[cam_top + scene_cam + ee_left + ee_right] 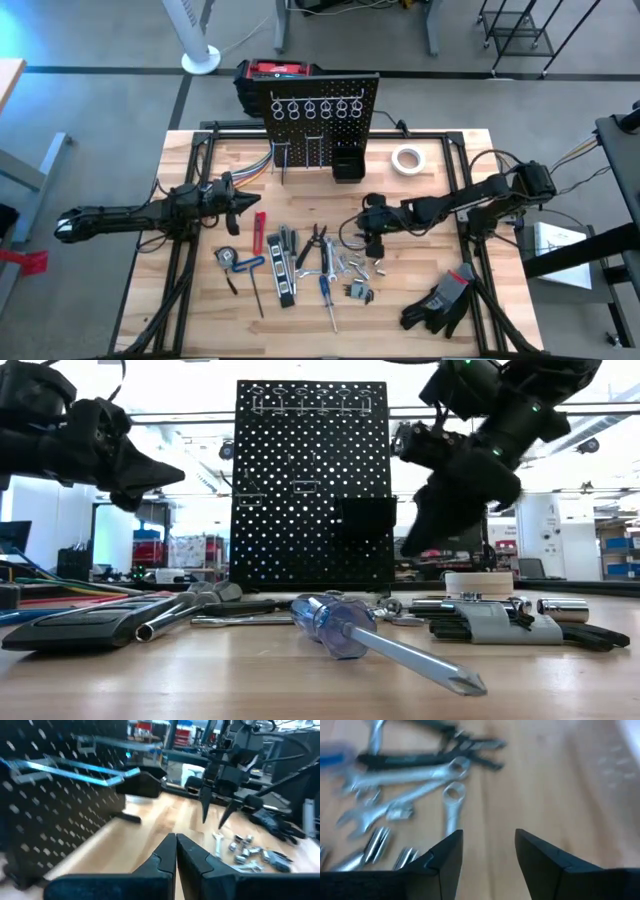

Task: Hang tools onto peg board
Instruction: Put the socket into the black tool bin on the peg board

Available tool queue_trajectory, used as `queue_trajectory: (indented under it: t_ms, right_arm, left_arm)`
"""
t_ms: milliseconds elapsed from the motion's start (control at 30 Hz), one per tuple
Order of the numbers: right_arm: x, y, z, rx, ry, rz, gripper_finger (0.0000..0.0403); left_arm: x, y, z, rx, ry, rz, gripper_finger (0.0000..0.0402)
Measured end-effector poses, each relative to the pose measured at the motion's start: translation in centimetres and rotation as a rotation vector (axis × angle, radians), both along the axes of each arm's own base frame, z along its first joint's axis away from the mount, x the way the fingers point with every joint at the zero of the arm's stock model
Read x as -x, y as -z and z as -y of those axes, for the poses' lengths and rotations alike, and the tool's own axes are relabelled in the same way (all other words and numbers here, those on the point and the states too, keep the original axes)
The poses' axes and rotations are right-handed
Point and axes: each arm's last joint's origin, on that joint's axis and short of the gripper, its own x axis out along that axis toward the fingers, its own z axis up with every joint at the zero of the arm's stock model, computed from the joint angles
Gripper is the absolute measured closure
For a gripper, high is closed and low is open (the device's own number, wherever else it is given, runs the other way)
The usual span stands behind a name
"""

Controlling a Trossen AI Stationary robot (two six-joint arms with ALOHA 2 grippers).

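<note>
The step in hand appears to be the approach for a pick: no tool is held and none can be seen hanging on the ring hooks.

Nearest the table's front edge lie the tools [300, 262], spread flat on the wooden table [190, 310]: a blue-handled screwdriver [350, 628] at the front, then black pliers [316, 243] and a cluster of silver wrenches [405, 782] and sockets. A pair of black gloves [443, 298] sits at the front right (not part of the task).

The right gripper [372, 240] hangs above the table just beside the wrench cluster, its fingers parted and empty; in the right wrist view the jaws frame bare wood with the wrenches near them. The left gripper [243, 205] is held above the table to the left of the tools, fingers pressed together on nothing, waiting.

Farthest back stands the peg board [316, 115], upright at the rear edge, with its row of ring hooks along the top and a small black bin [347, 165] at its foot. A white tape roll [406, 159] lies to its right.

The next move probably calls for the right gripper to shift over one wrench, line its jaws across the shank, descend and close. Wrenches lying flat and touching one another may make a clean single grasp difficult.
</note>
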Motion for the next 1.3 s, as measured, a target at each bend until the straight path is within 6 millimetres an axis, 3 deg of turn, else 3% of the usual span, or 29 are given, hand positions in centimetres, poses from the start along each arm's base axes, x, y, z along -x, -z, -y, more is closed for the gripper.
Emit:
queue_trajectory:
  t_ms: [133, 233, 433, 600, 767, 900, 967, 1133, 1300]
  right_arm:
    - [-0.1, -1.5, 0.6, -0.189, 0.211, 0.079, 0.0234]
    - [0.0, -3.0, 0.6, -0.325, 0.303, 0.101, 0.0237]
    - [0.1, -8.2, 1.1, -0.351, 0.246, 0.003, 0.0229]
    - [0.8, -10.9, 0.3, -0.276, 0.138, -0.142, 0.0223]
    - [2.3, -7.8, -2.7, -0.227, 0.247, -0.190, 0.0231]
    - [5.7, -3.8, -6.0, -0.154, 0.260, -0.240, 0.0237]
    - [6.9, -2.5, -7.1, -0.213, 0.259, -0.231, 0.0237]
    - [8.2, -1.2, -9.1, -0.305, 0.158, -0.112, 0.0238]
    - [8.1, 0.7, -9.4, -0.347, 0.134, -0.052, 0.0238]
  left_arm:
    - [0.1, -0.5, -0.3, -0.029, -0.109, 0.040, 0.0401]
    - [0.2, -0.6, -0.5, 0.045, -0.182, 0.087, 0.0401]
    - [0.2, -1.0, -0.5, 0.146, -0.189, 0.158, 0.0401]
    - [0.2, -0.8, -0.7, 0.028, -0.234, 0.096, 0.0401]
    - [-0.1, -0.3, -0.8, -0.089, -0.278, 0.002, 0.0401]
    - [-0.4, -0.5, -0.9, -0.042, -0.286, 0.048, 0.0401]
    - [-0.5, -1.0, -0.9, 0.011, -0.284, 0.126, 0.0401]
    - [-0.7, -1.9, -0.6, -0.002, -0.148, 0.215, 0.0401]
    - [-0.9, -1.6, -0.5, 0.094, -0.113, 0.211, 0.0401]
